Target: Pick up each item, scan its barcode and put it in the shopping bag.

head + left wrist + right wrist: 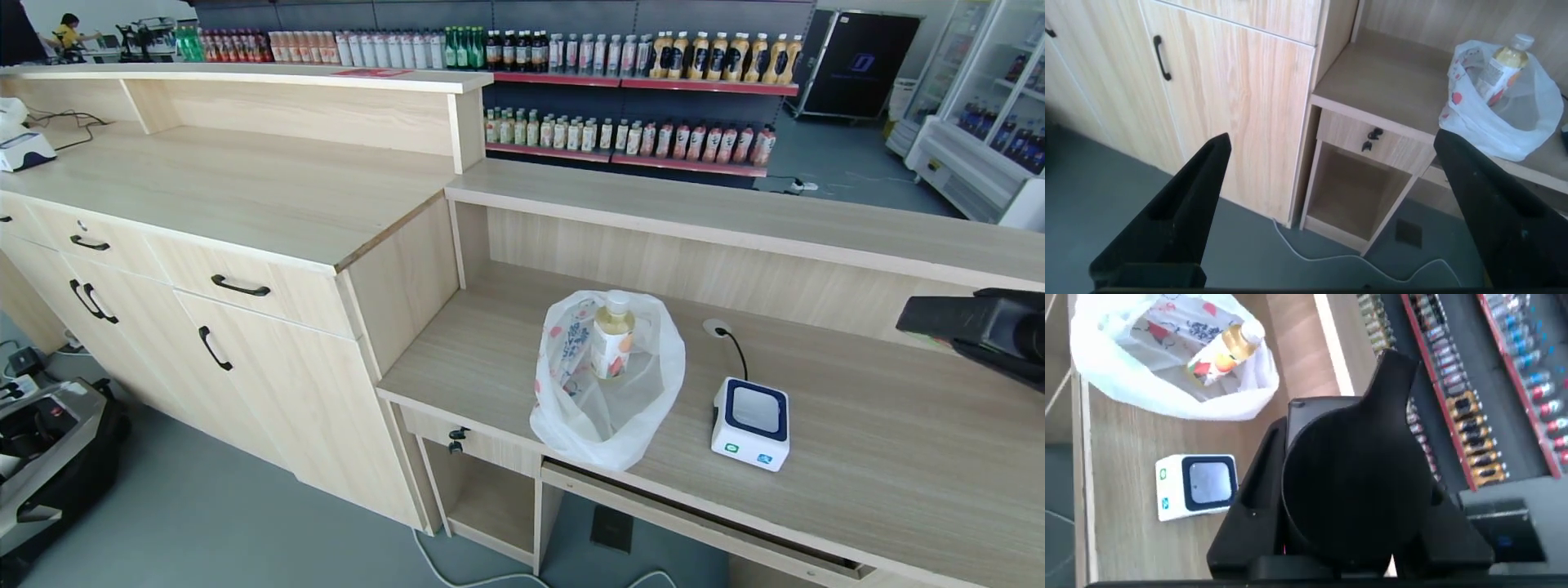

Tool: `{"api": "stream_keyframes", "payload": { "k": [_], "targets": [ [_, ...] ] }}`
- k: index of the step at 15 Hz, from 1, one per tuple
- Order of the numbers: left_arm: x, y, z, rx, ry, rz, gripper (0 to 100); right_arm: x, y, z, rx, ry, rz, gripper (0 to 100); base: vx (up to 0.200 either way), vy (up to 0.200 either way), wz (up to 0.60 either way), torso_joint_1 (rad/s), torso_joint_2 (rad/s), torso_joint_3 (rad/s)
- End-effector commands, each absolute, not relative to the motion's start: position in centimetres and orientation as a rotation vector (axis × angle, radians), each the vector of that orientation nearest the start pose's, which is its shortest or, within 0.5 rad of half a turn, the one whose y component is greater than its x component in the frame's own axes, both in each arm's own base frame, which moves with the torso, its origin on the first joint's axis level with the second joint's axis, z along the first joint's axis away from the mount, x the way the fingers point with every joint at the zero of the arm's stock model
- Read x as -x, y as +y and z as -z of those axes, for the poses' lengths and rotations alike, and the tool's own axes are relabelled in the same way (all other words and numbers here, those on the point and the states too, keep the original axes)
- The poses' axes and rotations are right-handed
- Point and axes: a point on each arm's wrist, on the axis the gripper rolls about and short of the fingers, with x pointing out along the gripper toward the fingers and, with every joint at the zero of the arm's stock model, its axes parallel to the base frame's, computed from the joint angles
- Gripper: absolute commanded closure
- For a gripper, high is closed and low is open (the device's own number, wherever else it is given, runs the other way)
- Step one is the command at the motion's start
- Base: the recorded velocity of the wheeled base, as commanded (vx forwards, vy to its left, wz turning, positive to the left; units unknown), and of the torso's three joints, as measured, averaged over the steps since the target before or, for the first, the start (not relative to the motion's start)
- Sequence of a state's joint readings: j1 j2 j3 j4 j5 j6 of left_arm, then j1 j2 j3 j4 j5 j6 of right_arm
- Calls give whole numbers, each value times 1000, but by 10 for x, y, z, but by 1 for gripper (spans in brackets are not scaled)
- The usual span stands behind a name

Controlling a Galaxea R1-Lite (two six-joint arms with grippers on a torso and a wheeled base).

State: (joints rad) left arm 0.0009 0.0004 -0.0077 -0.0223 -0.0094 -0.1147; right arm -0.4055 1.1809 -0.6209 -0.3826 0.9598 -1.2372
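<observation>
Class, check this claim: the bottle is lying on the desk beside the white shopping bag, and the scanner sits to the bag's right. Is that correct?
Not quite. The bottle is inside the white shopping bag, not lying on the desk beside it; the head view shows this. The scanner does sit to the bag's right.

The head camera looks forward and down over the worktop (882, 441). The left wrist camera faces its front from above; the right wrist camera looks down from close. All share the shopping bag (653, 384).
</observation>
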Motion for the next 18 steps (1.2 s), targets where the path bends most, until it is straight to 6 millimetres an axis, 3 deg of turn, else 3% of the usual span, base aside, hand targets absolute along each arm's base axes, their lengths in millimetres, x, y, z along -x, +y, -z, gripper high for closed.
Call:
{"api": "stream_keyframes", "payload": {
  "k": [1, 2, 3, 5, 8, 10, 11, 13, 15, 18],
  "targets": [
    [23, 0, -80, 115, -30, 9, 0, -161, -51, -252, 898, -97, -370, 100, 0, 0, 600, 2, -2, 7],
    [23, 0, -80, 115, -30, 9, 0, -162, -52, -257, 845, -72, -314, 100, 0, 0, 600, 7, 2, 2],
    [23, 0, -80, 115, -30, 9, 0, -176, -52, -266, 643, 5, -170, 100, 0, 0, 600, 2, 2, -2],
    [23, 0, -80, 115, -30, 9, 0, -192, -49, -264, 370, 98, 20, 100, 0, 0, 600, 7, 7, 5],
    [23, 0, -80, 115, -30, 9, 0, -198, -48, -228, -84, 219, -105, 100, 0, 0, 0, 0, 0, 0],
    [23, 0, -80, 115, -30, 9, 0, -197, -55, -217, -181, 259, -71, 100, 0, 0, 0, 0, 0, 0],
    [23, 0, -80, 115, -30, 9, 0, -207, -70, -191, -365, 361, 8, 100, 0, 0, 0, 0, 0, 0],
    [23, 0, -80, 115, -30, 9, 0, -224, -102, -173, -405, 379, 92, 100, 0, 0, 0, 0, 0, 0],
    [23, 0, -80, 115, -30, 9, 0, -236, -126, -161, -433, 389, 66, 100, 0, 0, 0, 0, 0, 0],
    [23, 0, -80, 115, -30, 9, 0, -248, -139, -148, -430, 420, 64, 100, 0, 0, 0, 0, 0, 0]
  ]
}}
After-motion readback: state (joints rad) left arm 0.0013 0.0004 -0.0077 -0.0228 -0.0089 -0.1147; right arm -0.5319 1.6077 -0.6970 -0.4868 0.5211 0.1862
